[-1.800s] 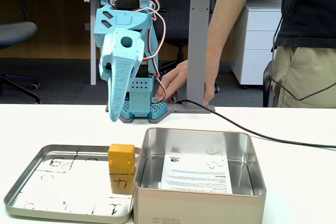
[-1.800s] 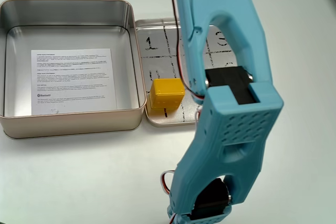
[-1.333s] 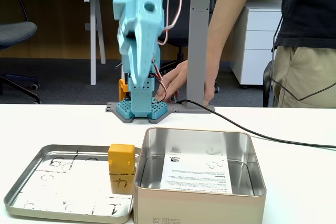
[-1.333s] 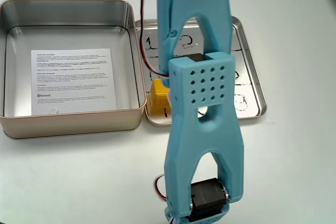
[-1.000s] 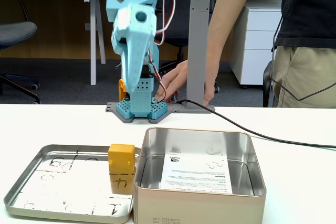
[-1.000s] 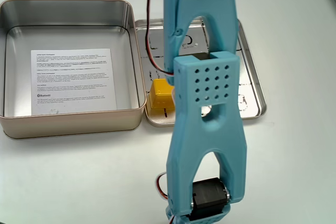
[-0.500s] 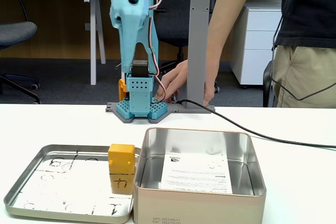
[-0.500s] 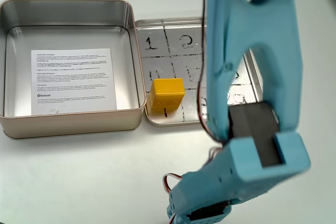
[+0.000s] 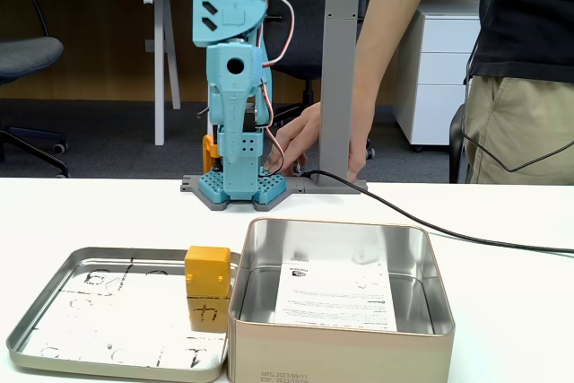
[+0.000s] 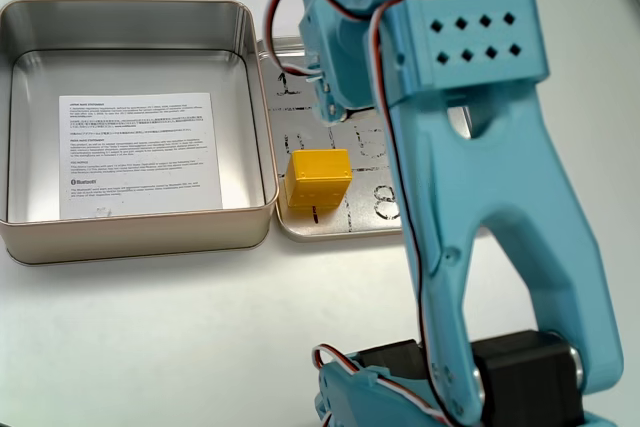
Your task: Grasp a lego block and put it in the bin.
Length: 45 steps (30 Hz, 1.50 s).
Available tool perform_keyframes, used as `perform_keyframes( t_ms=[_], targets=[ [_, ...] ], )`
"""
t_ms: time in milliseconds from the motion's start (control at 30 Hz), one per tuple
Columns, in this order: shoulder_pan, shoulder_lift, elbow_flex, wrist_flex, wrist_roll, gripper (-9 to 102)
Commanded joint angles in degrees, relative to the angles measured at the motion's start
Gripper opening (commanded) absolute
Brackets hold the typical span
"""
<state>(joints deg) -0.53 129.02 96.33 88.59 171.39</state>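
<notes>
On the shallow tray (image 9: 54, 334), the lego block (image 9: 207, 273) sits just beside the bin (image 9: 439, 311). Whether the end effector is spread or pressed together cannot be told.

White table (image 9: 502, 302) — plain top, seen in both fixed views. Directly on it: the bin (image 9: 341, 361), deep silver tin, walls upright; shallow tray (image 9: 54, 338) w/ black markings, touching the bin's side; blue arm base (image 9: 235, 193) at the far edge; grey post foot (image 9: 334, 186) beside the base; black cable (image 9: 448, 230) trailing across to the right.
</notes>
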Motion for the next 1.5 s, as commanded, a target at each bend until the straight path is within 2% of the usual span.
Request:
perform_keyframes(
  t_ms=[0, 267, 667, 933, 1200, 1467],
  targets=[
    [-0.6, 4.1, 4.0, -1.1, -0.2, 0],
    [-0.5, 7.6, 14.7, -5.1, -3.2, 0],
    [1.1, 7.2, 18.5, -8.8, -2.8, 3],
    [1.8, 6.2, 18.5, -11.6, -2.2, 13],
    [3.0, -0.4, 18.5, -20.3, -1.5, 30],
    [3.8, -9.6, 18.5, -27.4, -2.3, 32]
  ],
)
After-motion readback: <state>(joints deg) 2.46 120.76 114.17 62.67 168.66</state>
